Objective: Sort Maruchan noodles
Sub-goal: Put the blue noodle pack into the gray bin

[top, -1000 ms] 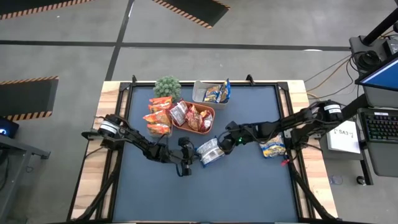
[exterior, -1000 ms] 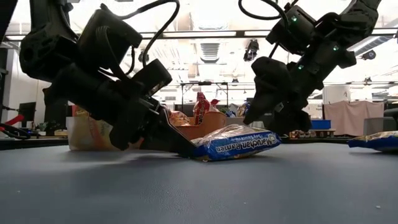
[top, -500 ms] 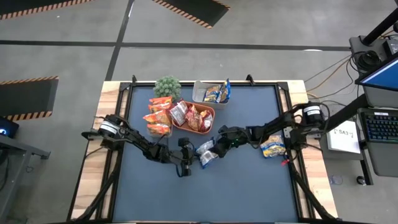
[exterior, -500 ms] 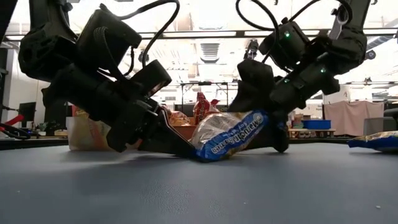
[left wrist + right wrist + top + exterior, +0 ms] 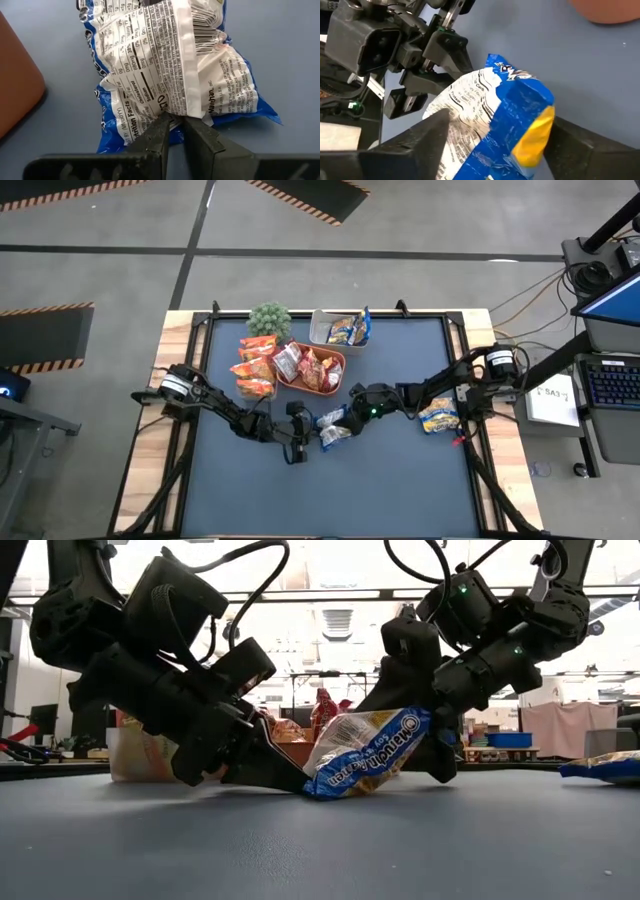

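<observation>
I see the blue packet (image 5: 365,752) near the middle of the table (image 5: 400,480), tilted up on one edge, just in front of the orange tray (image 5: 335,360). My left gripper (image 5: 175,131) is clenched on the packet's lower seam, and my right gripper (image 5: 495,135) has its fingers on both sides of the upper end, not yet fully tight I think. The risk I judge: both arms pull the same thin plastic, so it can tear or slip out, and it is glossy. Also the two grippers are very near each other and may collide. The tray is just beside, but toward the front of the table there is open room for moving.
</observation>
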`<state>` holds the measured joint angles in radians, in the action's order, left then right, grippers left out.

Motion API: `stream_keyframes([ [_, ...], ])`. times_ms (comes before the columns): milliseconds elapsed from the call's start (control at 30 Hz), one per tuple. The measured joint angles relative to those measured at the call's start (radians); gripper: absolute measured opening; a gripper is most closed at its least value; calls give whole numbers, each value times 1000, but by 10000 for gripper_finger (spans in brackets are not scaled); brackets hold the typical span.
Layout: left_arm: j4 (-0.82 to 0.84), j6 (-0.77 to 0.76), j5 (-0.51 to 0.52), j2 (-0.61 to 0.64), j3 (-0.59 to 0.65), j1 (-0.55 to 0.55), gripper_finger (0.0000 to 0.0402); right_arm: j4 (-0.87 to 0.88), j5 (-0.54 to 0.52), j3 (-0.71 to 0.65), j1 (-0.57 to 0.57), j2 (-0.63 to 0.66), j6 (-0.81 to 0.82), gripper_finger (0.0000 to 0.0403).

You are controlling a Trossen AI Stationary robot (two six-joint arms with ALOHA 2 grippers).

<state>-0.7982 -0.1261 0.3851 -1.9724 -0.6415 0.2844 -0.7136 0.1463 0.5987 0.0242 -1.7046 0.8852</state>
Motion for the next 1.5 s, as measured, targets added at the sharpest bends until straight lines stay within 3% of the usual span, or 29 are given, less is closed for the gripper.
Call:
stream_keyframes([
  [467,20,0,-1,33,4,0,39,1,-7,0,0,1,-18,141],
  [733,168,5,-2,144,10,2,39,7,-6,0,0,59,-63,90],
  [1200,473,15,-2,427,11,24,39,56,-14,0,36,218,-163,68],
  [1500,504,141,-2,688,10,51,39,53,-20,0,39,332,-229,67],
])
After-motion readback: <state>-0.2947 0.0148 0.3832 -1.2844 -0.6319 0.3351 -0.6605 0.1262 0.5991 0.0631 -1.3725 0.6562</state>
